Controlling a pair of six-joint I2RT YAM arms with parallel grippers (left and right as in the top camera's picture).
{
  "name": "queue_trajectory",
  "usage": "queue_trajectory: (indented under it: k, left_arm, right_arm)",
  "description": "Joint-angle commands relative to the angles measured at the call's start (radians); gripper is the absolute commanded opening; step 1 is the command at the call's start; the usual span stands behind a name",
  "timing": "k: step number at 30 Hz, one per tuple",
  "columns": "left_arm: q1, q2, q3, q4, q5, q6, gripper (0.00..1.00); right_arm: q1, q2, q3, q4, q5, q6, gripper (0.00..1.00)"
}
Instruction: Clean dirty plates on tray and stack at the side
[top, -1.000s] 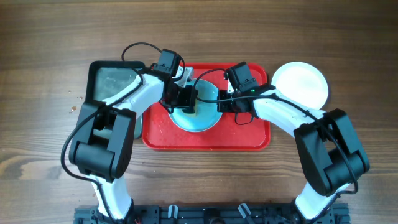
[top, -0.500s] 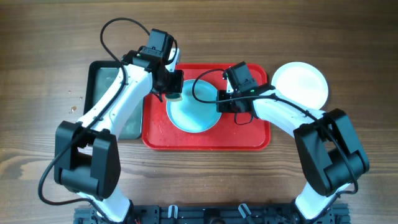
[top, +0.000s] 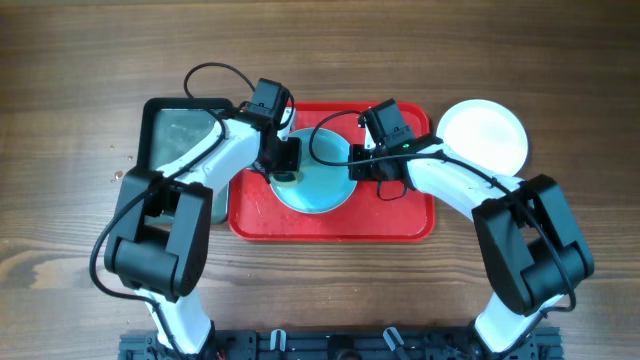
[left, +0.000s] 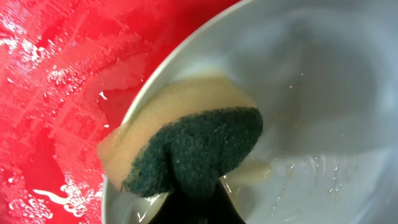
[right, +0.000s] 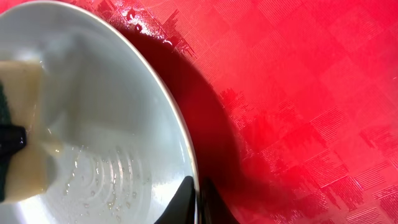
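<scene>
A light turquoise plate (top: 325, 188) lies on the red tray (top: 330, 225). My left gripper (top: 286, 170) is shut on a yellow sponge with a dark green scouring face (left: 189, 149), pressed onto the plate's (left: 311, 93) left part just inside the rim. My right gripper (top: 356, 168) is shut on the plate's right rim; in the right wrist view the fingertips (right: 196, 200) pinch that rim, one inside and one outside. The plate (right: 93, 124) is wet, with droplets and a dark shadow beside it on the tray (right: 298, 93). A white plate (top: 483, 135) sits on the table right of the tray.
A smaller black tray (top: 175, 130) holding wet residue stands left of the red tray, partly under my left arm. Foam streaks mark the red tray (left: 43, 99) beside the plate. Bare wooden table (top: 80, 60) lies beyond both trays.
My left gripper swung with the sponge up toward the tray's far left corner, then came back onto the plate's left part. The right gripper kept its hold on the rim.
</scene>
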Motion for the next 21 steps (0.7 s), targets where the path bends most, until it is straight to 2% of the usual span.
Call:
queue_trajectory:
  k: [1, 4, 8, 12, 16, 18, 21]
  left_arm:
    - [-0.050, 0.062, -0.023, -0.084, 0.069, -0.035, 0.04]
    - [-0.074, 0.062, -0.023, -0.126, 0.190, -0.035, 0.04]
    - [-0.100, 0.062, -0.023, -0.075, 0.335, -0.036, 0.04]
    - [-0.093, 0.047, 0.008, -0.016, 0.340, -0.036, 0.04]
    - [-0.003, -0.089, 0.114, -0.020, 0.333, -0.036, 0.04]
    - [0.076, -0.190, 0.129, -0.038, 0.270, -0.035, 0.04]
    - [0.244, -0.310, 0.129, -0.177, -0.008, 0.017, 0.04]
  right_arm:
    - [0.006, 0.013, 0.010, 0.004, -0.016, -0.016, 0.06]
    - [0.006, 0.013, 0.010, 0.007, -0.016, -0.016, 0.06]
    - [0.006, 0.013, 0.010, 0.006, -0.016, -0.017, 0.06]
    - [0.006, 0.013, 0.010, 0.006, -0.017, -0.016, 0.06]
    - [0.006, 0.013, 0.010, 0.003, -0.017, -0.017, 0.06]
    - [0.006, 0.013, 0.010, 0.003, -0.017, -0.017, 0.06]
    - [0.006, 0.013, 0.010, 0.004, -0.016, -0.017, 0.06]
